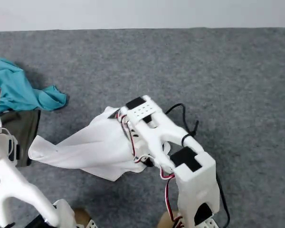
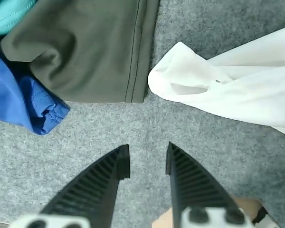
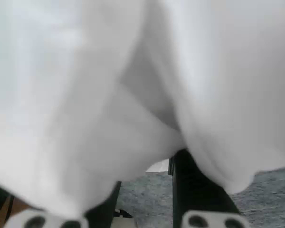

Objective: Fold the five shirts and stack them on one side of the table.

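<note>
At white shirt (image 1: 90, 149), right pincer (image 3: 146, 183) half-parted; left pincer (image 2: 147, 154) half-parted, empty, facing olive shirt (image 2: 85, 47).

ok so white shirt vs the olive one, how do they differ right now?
The white shirt is crumpled and stretched across mid-table; the olive shirt lies flat with a straight hem at the left. The white shirt drapes over the right gripper; the olive shirt touches no gripper and sits beside the teal shirt and blue shirt. Both are plain, single-colour fabric.
</note>
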Controlling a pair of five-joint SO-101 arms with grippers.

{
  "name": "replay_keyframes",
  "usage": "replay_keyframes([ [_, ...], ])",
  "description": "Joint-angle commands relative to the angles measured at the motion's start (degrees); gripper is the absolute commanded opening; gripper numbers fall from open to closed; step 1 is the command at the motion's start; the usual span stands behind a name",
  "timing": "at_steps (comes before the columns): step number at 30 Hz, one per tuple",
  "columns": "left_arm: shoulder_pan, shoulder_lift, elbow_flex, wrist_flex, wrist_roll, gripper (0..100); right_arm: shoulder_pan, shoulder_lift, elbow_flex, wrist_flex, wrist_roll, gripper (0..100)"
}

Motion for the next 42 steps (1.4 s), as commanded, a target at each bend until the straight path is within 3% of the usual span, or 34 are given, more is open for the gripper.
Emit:
replay_keyframes([
  [1,0.0,-1.4,-0.3,-0.8,0.5,14,1.7,-0.5,-3.5,0.2,1.8,13.6],
  [23,0.3,-1.4,-0.3,-0.5,0.5,14,1.6,3.3,-3.3,2.2,6.6,13.1],
  [28,0.3,-1.4,-0.3,-0.5,0.5,14,1.7,4.0,-3.6,1.5,6.6,0.2],
  [30,0.3,-1.4,-0.3,-0.6,0.5,14,1.8,3.8,-3.8,1.5,6.7,1.5],
  [42,0.4,-1.5,-0.7,-0.5,0.5,14,6.7,-5.8,-17.1,9.9,7.8,1.0],
])
